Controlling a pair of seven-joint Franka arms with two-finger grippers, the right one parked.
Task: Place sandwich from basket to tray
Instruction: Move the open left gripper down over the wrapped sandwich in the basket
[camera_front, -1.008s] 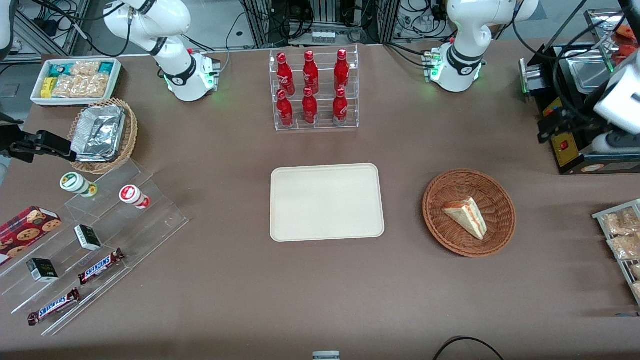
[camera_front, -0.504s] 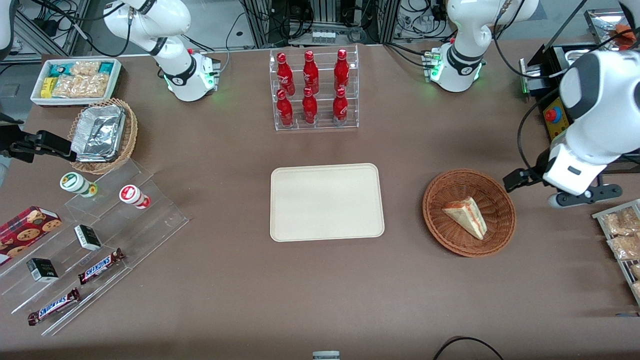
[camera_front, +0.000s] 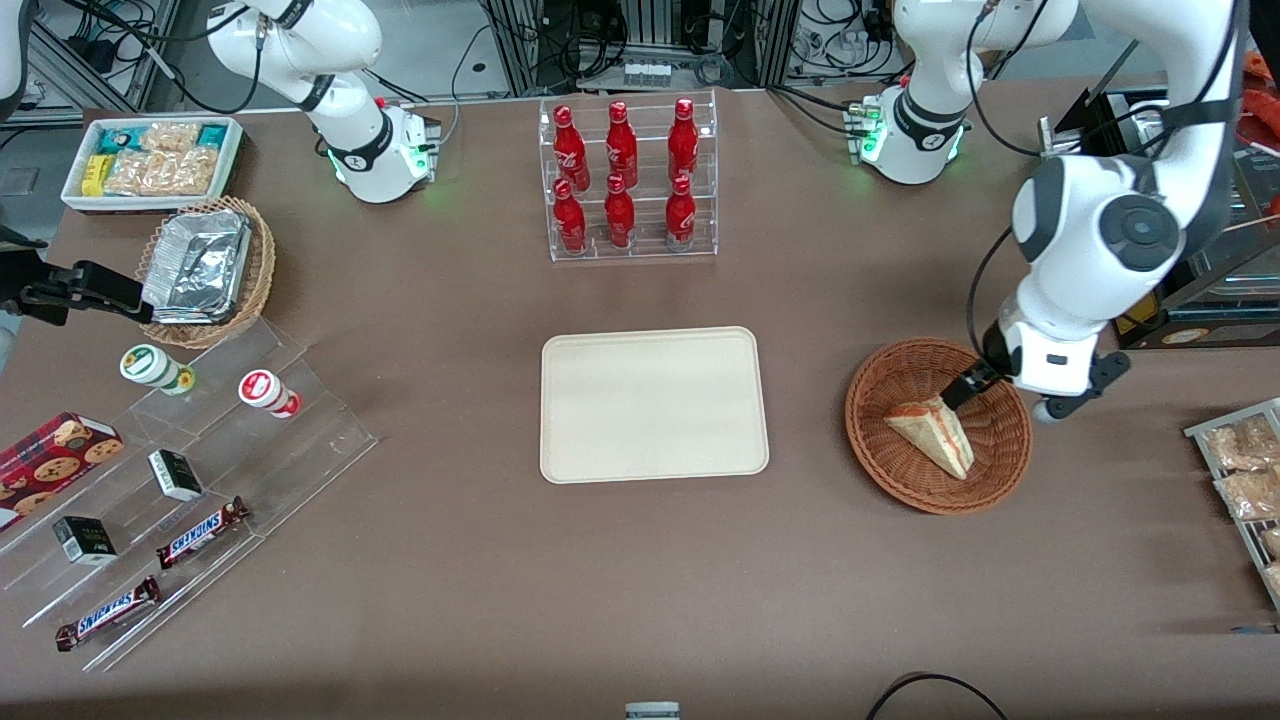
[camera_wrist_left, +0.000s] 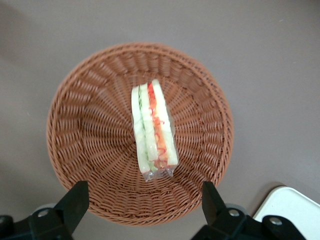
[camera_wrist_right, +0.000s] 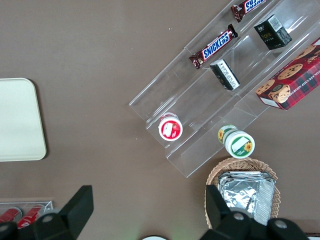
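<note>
The sandwich, a pale wedge with a red and green filling stripe, lies in the reddish-brown wicker basket. My left gripper hovers above the basket's rim on the side toward the working arm's end of the table, open and empty. In the left wrist view the wrapped sandwich lies in the middle of the basket, and the gripper has its two black fingers spread wide over the basket's rim. The cream-white tray lies bare at mid-table beside the basket; its corner shows in the left wrist view.
A clear rack of red bottles stands farther from the front camera than the tray. A black machine and a rack of snack packets sit at the working arm's end. A tan foil-tray basket and acrylic steps are at the parked arm's end.
My left arm has swung in from the working arm's end of the table and now holds the gripper over the basket's rim. The sandwich, basket and tray have not moved.
</note>
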